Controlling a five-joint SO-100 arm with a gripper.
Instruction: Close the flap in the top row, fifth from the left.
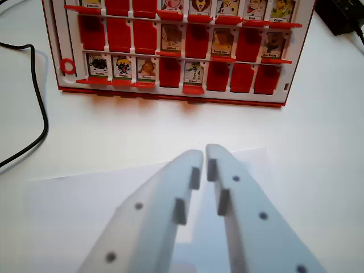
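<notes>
The white hand (205, 152), clenched on nothing, hovers over the desk (142, 133) well short of the red game board (176, 94), whose target top-row flap (200, 8) lies far ahead; neighbouring flaps crowd so closely it could knock the wrong one.

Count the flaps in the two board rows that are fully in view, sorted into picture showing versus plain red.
Picture flaps: 7
Plain red flaps: 9
Total: 16
</notes>
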